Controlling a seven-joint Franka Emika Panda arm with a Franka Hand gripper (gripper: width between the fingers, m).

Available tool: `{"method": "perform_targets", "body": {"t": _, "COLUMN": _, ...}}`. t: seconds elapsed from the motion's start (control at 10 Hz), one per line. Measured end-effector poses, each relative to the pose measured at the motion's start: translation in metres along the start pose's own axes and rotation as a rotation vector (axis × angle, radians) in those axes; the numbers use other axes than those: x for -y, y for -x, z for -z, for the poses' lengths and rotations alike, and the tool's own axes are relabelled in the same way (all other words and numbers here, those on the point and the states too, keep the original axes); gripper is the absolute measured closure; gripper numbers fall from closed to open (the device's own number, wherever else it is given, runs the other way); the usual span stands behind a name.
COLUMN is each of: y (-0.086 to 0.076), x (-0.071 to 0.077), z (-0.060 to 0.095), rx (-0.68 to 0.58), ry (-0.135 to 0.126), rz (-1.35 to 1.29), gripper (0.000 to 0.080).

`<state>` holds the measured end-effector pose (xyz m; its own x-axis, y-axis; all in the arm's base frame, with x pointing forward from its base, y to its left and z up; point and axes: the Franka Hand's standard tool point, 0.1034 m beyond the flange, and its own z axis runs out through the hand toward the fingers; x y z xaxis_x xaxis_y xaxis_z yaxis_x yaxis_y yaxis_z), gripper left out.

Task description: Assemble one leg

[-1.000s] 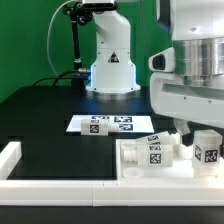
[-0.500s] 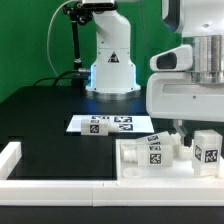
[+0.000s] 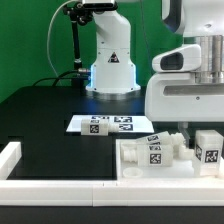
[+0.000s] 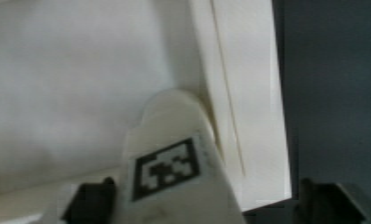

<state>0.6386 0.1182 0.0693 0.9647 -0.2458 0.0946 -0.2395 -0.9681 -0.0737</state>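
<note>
In the wrist view a short white leg (image 4: pixel 169 165) with a black-and-white tag stands on a white surface beside a dark strip of table. It sits between my gripper's (image 4: pixel 208 208) two dark fingers (image 4: pixel 93 202), close to one of them, with a gap to the other. The gripper is open. In the exterior view the arm's big white housing (image 3: pixel 185 85) hangs over the right end of the white block (image 3: pixel 140 165) and hides most of the fingers. Which tagged part there is this leg I cannot tell.
The marker board (image 3: pixel 110 124) lies flat on the black table behind the block. A tagged white peg (image 3: pixel 207 150) stands at the exterior view's right edge. A white rail (image 3: pixel 20 155) runs along the front and left. A second robot base (image 3: pixel 110 60) stands at the back.
The arm's housing has shifted a little over the block's right end. The parts on the table have not moved.
</note>
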Motion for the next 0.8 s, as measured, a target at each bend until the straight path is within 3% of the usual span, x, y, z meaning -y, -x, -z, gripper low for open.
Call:
{"method": "perform_targets", "body": {"t": 0.1, "y": -0.0007, "x": -0.0024, "z": -0.0001, "rx": 0.000, "ry": 0.001, "rz": -0.063, "gripper": 0.0432}}
{"method": "perform_targets", "body": {"t": 0.2, "y": -0.0007, "x": -0.0030, "z": -0.0004, "rx": 0.000, "ry": 0.002, "rz": -0.148, "gripper": 0.0511}}
{"method": "perform_targets", "body": {"t": 0.7, "y": 0.0011, "x": -0.0032, "z": -0.0022, "rx": 0.037, "ry": -0.002, "rz": -0.809, "gripper": 0.0511}}
{"method": "perform_targets", "body": {"t": 0.8, "y": 0.0000, "x": -0.0033, "z": -0.0025, "rx": 0.055, "ry": -0.018, "rz": -0.970, "gripper": 0.0511}}
